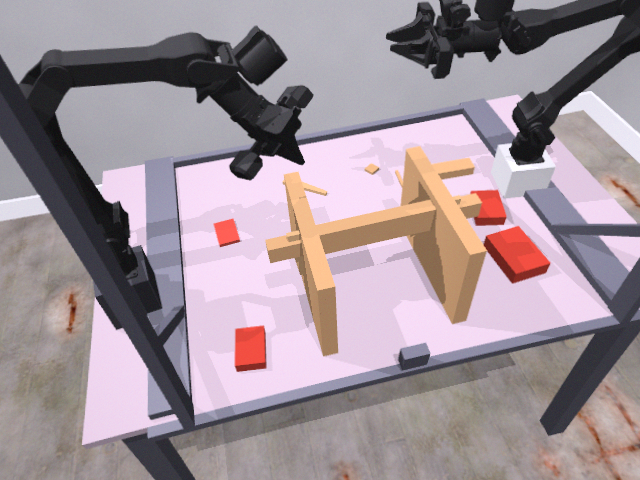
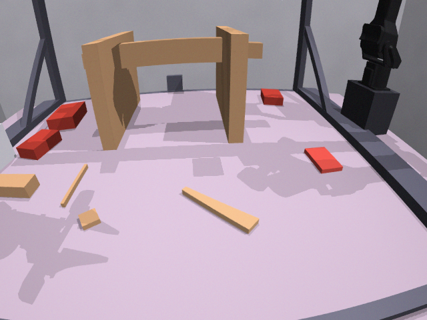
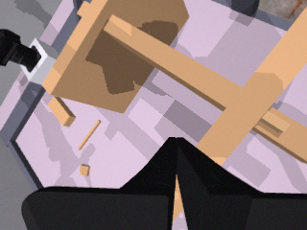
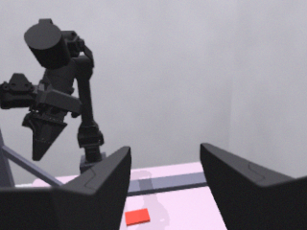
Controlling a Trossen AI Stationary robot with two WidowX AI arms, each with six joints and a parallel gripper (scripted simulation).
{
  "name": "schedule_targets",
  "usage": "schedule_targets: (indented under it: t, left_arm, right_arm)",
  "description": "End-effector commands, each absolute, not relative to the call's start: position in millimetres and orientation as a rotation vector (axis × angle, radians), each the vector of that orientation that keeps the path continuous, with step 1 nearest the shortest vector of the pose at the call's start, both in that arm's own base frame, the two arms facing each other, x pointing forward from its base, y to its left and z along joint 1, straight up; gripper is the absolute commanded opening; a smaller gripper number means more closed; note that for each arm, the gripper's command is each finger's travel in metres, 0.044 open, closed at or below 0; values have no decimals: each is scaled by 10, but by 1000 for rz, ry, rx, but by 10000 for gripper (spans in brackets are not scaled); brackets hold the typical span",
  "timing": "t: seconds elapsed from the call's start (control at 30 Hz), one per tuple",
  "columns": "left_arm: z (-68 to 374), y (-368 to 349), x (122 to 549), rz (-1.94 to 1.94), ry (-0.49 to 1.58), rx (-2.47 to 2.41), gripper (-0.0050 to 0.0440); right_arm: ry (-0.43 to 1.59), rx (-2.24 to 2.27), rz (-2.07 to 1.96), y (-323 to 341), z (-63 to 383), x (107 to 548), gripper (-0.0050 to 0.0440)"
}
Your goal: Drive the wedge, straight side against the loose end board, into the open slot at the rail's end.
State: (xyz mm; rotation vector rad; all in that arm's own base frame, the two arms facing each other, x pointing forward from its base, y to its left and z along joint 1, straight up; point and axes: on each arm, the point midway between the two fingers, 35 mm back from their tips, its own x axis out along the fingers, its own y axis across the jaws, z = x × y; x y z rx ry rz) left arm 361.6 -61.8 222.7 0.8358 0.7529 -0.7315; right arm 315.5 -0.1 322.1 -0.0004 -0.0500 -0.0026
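Observation:
The wooden rail [image 1: 372, 224] runs between two upright end boards. The near end board [image 1: 312, 263] and the far end board [image 1: 444, 232] both stand on the table. A small wooden piece sits in the slot at the rail's near end [image 1: 292, 237], which also shows in the left wrist view [image 3: 274, 126]. My left gripper [image 1: 295, 153] is shut and empty, raised above the table behind the near board; its closed fingers show in the left wrist view [image 3: 176, 144]. A loose wedge [image 1: 314, 189] lies flat on the table below it, and shows in the exterior view [image 2: 220, 209]. My right gripper [image 1: 408, 38] is open and empty, high above the far side.
Red blocks lie around: two by the far board [image 1: 516, 253] [image 1: 488, 206] and two on the near side [image 1: 226, 231] [image 1: 250, 347]. A thin stick [image 2: 74, 185], a small cube [image 2: 89, 219] and a wooden block [image 2: 17, 185] lie behind the frame.

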Motion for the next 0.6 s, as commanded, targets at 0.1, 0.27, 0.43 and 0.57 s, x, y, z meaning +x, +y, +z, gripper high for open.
schedule_targets:
  t: [0.1,0.27,0.43,0.57]
  left_arm:
    - [2473,-453,3613,-464,602,689,-50]
    - [2643,-353,3586,-309,477,552,-50]
    - [2754,-321,3585,-253,410,489,-50]
    - [2830,-205,3485,-153,307,360,-50]
  right_arm:
    - [-75,-1,-2,-7,3345,3148,205]
    - [-82,2,-2,-8,3374,3140,205]
    - [-69,2,-3,-7,3316,3145,205]
    - [-79,5,-1,-8,3366,3145,205]
